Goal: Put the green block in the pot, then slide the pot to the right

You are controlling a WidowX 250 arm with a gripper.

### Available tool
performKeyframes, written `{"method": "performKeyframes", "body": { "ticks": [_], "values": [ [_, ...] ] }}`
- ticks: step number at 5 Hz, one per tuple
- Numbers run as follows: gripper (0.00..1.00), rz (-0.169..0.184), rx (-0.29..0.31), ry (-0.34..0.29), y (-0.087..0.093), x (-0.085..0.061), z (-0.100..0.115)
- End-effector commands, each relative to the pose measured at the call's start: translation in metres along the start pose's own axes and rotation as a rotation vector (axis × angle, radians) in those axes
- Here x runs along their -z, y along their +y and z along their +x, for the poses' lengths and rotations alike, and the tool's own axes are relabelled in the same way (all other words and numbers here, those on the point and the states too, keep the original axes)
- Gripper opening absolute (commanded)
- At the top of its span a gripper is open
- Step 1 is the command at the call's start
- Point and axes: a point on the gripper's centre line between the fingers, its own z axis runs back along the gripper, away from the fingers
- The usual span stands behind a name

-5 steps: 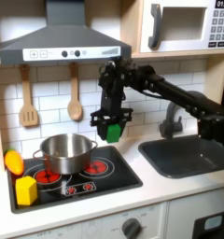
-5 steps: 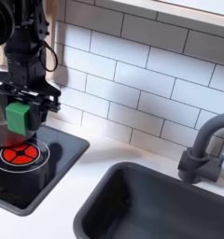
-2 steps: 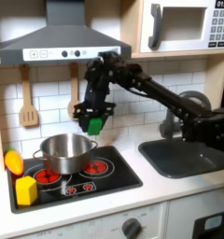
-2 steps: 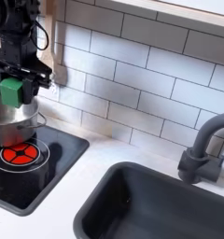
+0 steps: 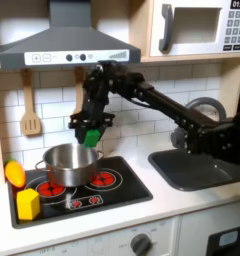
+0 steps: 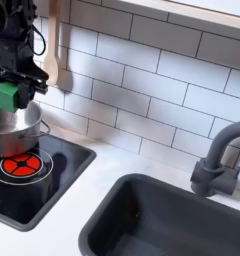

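Observation:
My gripper [image 5: 91, 133] is shut on the small green block [image 5: 91, 135], holding it in the air just above the right rim of the silver pot [image 5: 66, 165]. The pot stands between the two burners of the black toy stove [image 5: 82, 190]. In the second exterior view the green block [image 6: 6, 96] hangs between the black fingers of the gripper [image 6: 7, 97] above the pot [image 6: 14, 133] at the left edge. The arm reaches in from the first exterior view's right.
A yellow block [image 5: 28, 204] and a yellow-orange toy piece [image 5: 14, 173] lie left of the pot. Wooden utensils [image 5: 30, 105] hang on the tiled wall. A dark sink [image 5: 205, 166] with a grey faucet [image 6: 216, 160] lies to the right. A range hood [image 5: 67, 45] overhangs the stove.
The gripper has carried the green block leftward in both exterior views, from beside the pot to just over its right rim. The pot has not moved.

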Motion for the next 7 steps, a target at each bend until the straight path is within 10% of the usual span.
{"method": "performKeyframes", "body": {
  "ticks": [1,5,6,7],
  "values": [
    [0.0,0.033,0.025,-0.04,0.009,0.011,0.007],
    [0.0,0.029,0.038,-0.011,0.018,0.032,0.012],
    [1.0,0.013,0.03,-0.018,0.017,0.03,0.015],
    [1.0,0.017,0.03,-0.007,0.02,0.034,0.015]
  ]
}}
